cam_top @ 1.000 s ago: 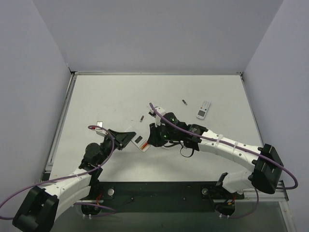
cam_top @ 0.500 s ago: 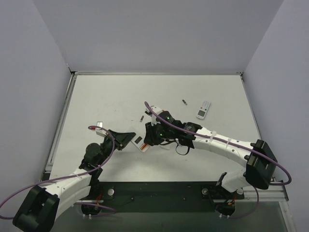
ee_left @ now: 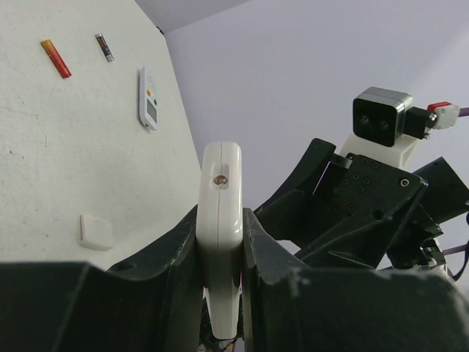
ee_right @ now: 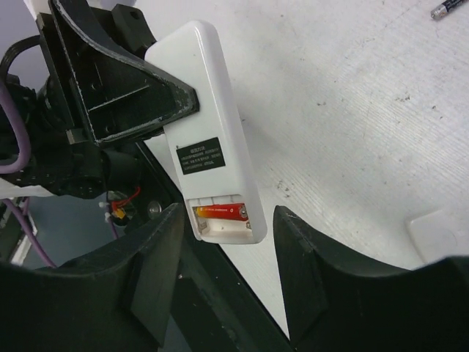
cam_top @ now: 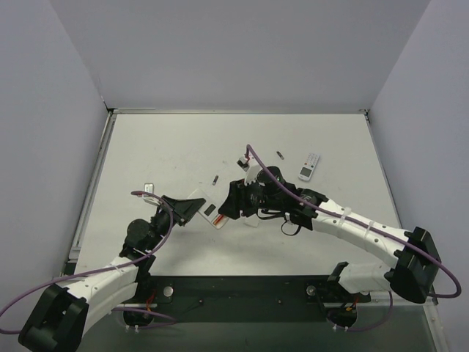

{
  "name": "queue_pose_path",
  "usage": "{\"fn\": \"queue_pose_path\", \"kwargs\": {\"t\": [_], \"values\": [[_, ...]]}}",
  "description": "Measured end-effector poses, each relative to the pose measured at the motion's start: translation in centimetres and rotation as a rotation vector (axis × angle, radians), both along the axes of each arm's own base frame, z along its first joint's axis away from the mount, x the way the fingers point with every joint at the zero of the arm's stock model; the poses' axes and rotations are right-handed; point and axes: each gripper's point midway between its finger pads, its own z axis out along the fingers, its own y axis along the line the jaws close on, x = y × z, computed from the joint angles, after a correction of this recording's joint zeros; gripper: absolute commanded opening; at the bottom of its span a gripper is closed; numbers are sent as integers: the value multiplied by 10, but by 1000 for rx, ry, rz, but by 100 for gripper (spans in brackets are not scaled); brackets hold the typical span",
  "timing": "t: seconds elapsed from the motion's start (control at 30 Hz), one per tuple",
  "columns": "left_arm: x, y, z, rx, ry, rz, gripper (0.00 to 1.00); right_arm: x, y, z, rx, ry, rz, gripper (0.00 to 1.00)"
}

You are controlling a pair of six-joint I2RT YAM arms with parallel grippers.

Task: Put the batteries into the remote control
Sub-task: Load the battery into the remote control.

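White table (cam_top: 161, 147) carries the work. The left arm (cam_top: 110, 271) is reached out to about the middle of the table, and the left gripper (ee_left: 220, 246) is clamped on the sides of the remote (ee_right: 209, 117). The remote is held off the table near its top end, white back upward, with the open battery bay (ee_right: 223, 226) toward the right arm (cam_top: 344, 224). That arm is folded back leftward, and the right gripper (ee_right: 229, 216) is poised just over the bay end, fingers spread, nothing held between them. One red battery (ee_right: 220, 212) is seated in the bay; the slot beside it appears unfilled, so the task is judged about half done. A second red battery (ee_left: 56, 58) is noted loose on the table, far of the remote and well apart from both grippers; it is yet to be fetched and seated. A small white plate (ee_left: 95, 232), possibly the bay cover, lies flat near the remote. Whether the seated battery is pressed fully home cannot be told.
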Motion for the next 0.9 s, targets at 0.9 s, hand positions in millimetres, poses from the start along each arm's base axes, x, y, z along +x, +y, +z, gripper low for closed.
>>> {"fn": "queue_pose_path", "kwargs": {"t": [0.9], "values": [[-5, 2, 23, -92, -30, -12, 0, -6, 6, -1, 290, 207, 35, 31]]}}
